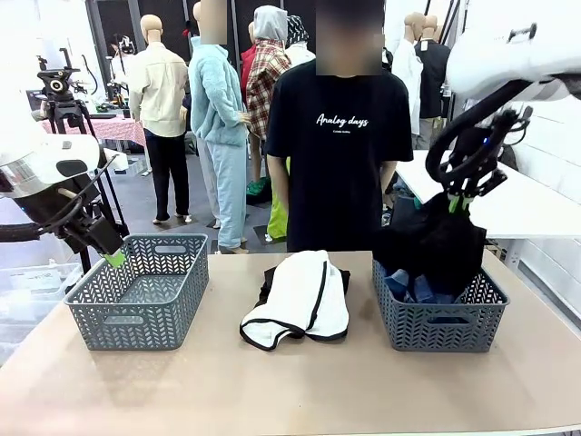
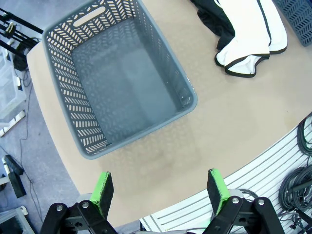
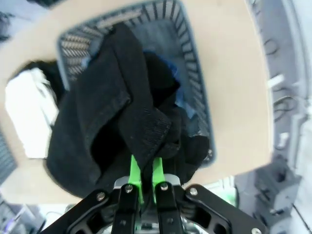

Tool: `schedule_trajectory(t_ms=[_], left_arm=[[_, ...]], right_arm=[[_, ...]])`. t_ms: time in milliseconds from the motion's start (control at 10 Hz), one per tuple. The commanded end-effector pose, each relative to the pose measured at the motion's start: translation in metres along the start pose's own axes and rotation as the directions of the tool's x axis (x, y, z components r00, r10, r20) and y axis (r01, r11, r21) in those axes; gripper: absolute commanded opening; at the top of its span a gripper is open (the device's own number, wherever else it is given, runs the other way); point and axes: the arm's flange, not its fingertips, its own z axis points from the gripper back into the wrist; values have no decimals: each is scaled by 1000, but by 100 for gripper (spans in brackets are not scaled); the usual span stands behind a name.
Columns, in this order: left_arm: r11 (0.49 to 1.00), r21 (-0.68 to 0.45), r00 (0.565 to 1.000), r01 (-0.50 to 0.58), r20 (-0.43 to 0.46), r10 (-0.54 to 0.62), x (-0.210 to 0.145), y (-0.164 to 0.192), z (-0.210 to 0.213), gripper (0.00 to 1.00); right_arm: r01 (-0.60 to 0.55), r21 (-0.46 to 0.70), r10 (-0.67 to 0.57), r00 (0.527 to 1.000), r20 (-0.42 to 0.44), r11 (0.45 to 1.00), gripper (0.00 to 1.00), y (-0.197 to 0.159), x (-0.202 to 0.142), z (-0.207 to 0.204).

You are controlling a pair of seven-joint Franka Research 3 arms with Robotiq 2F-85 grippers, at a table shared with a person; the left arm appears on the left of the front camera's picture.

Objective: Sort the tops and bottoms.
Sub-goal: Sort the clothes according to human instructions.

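Above the right-hand basket (image 1: 442, 329), the right gripper (image 1: 460, 202) was clamped shut on a fold of one black piece (image 1: 434, 243). It pinched the cloth near the top, so the rest hung down and the lower part sagged into the basket; that looked like a garment being lowered into its bin or lifted clear of it (which of the two could not be told). Under it, inside the same basket, lay the blue denim piece (image 1: 406, 284), so this bin seemed to be taking one kind of clothing. At the middle of the table (image 1: 272, 391), between the baskets, the white piece with black edging (image 1: 300, 298) lay crumpled on top of the other black piece (image 1: 270, 275), whose edge showed behind it; both seemed to be waiting their turn. The left gripper (image 2: 160, 189) hung with its jaws wide apart and nothing between them, near the outer side of the left-hand basket (image 2: 68, 97), probably parked out of the way or ready for the pile. That basket held nothing. Counted: two baskets, two grippers and four garments (one denim, two black, one white), with one in a bin, one held over it and two on the table. A person (image 1: 340, 136) stood at the far side, behind the pile
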Motion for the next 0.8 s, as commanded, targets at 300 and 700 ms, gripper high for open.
schedule_trajectory(t_ms=[300,700], left_arm=[[1000,-6,1000,0,-4,0,-1,1,0,100],[1000,-6,1000,0,-4,0,-1,1,0,100]], right_arm=[[0,0,0,1000,0,1000,0,0,0,0],[-135,-31,135,991,-20,990,0,3,21,-47]])
